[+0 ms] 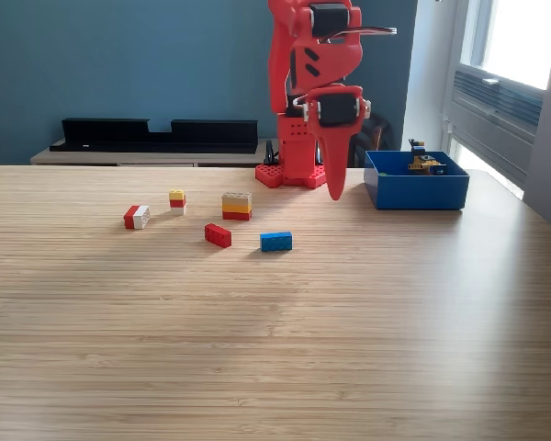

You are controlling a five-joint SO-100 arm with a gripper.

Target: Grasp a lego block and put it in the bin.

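**Arm over the back of the desk, five blocks loose, bin at the far right**

The near half of the desk (275,367) is bare wood. Past the middle, five blocks lie loose. Nearest is the blue block (275,241), just right of centre in the exterior view, with the red block (218,235) just beside it to the left. A little farther back come the red-and-white block (136,217), closest to the desk's left edge, the small yellow-topped stack (176,201), and the tan-yellow-red stack (237,206). All sit apart from one another.

Behind them hangs the gripper (334,188), its tip pointing down at a tilt above the desk, between the blocks and the bin, near the arm's base (294,173) at the back edge. Jaws look closed or nearly so, seen edge-on; nothing visible is held.

The bin (415,190) sits by the far right corner and has some pieces inside.

Judgement: the step in hand is reaching for the next block. The blue block looks easiest, being closest to the tip and clear of its neighbours. Open the jaws before descending, line them up across its short sides, and come down vertically so the red block isn't nudged.
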